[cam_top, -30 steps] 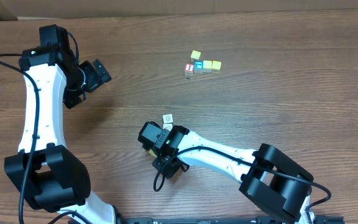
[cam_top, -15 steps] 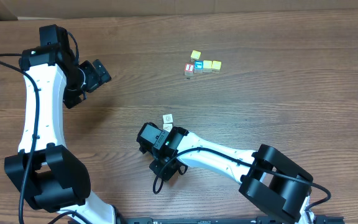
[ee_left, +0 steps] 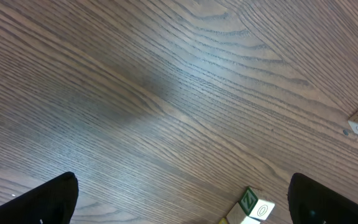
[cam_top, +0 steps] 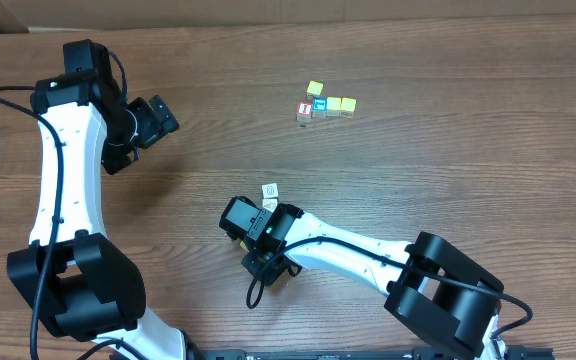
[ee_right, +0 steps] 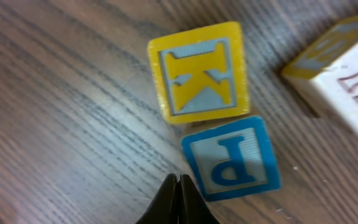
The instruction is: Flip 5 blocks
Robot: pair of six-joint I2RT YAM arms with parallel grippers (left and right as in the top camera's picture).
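Found right gripper [ee_right: 178,186] closed on nothing, tips just beside blue wooden "P" cube [ee_right: 232,157] on tabletop [ee_right: 55,124], left gripper [cam_top: 156,118] wide open well apart; judged liable to shove it into neighbouring yellow "K" cube [ee_right: 199,73] rather than tip it.

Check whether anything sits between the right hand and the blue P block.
Nothing visible does. The shut right hand sits just beside the blue P block, only bare wood between; the yellow K block lies on its far side.
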